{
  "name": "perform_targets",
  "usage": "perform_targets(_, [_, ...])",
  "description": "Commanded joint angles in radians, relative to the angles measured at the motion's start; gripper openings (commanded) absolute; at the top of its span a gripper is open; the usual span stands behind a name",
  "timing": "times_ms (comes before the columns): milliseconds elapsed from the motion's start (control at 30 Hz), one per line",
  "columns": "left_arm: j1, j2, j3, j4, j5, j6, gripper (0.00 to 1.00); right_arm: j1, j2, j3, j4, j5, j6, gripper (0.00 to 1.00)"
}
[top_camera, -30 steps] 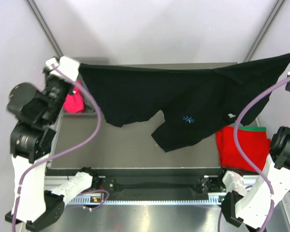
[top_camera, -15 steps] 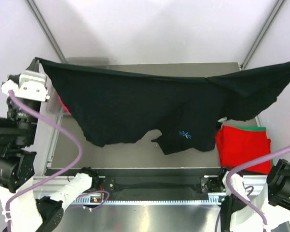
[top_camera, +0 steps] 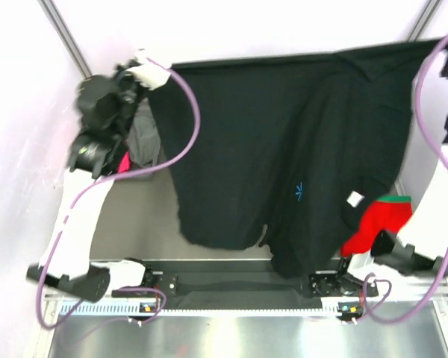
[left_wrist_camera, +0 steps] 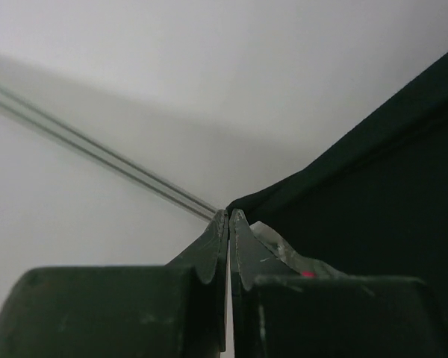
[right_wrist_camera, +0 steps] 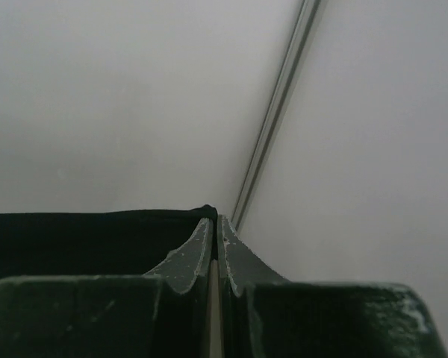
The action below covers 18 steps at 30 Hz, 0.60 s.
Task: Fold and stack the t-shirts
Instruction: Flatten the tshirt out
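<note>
Pinching top corners of the black t-shirt [top_camera: 284,134] with left gripper [left_wrist_camera: 229,216] and right gripper [right_wrist_camera: 213,220] fully closed. Could slip from so thin a bite, or snag the red t-shirt [top_camera: 375,224] at lower right.

No words or numbers are showing legibly anywhere. The black t-shirt [top_camera: 284,134] is bearing only a tiny blue starburst mark [top_camera: 299,192], and its small white tag [top_camera: 354,198] is appearing too small to read.

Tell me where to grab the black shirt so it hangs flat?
At the two ends of its top edge, one pincer coming from each side. The left pincer and right pincer pinch there, and the black shirt hangs spread wide with that edge pulled straight.
</note>
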Motion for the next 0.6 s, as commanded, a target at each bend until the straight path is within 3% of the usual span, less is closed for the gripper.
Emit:
perform_targets(0, [0.029, 0.026, -0.014, 0.126, -0.119, 0.027, 0.0, -0.008, 0.012, -0.003, 0.038, 0.056, -0.016, 0.0])
perform_targets(233, [0.057, 0.048, 0.014, 0.154, -0.113, 0.007, 0.0, -0.01, -0.043, -0.072, 0.046, 0.064, -0.099, 0.0])
perform_targets(567, [0.057, -0.147, -0.037, 0.094, -0.071, -0.038, 0.0, -0.013, -0.317, -0.271, 0.059, 0.084, -0.206, 0.0])
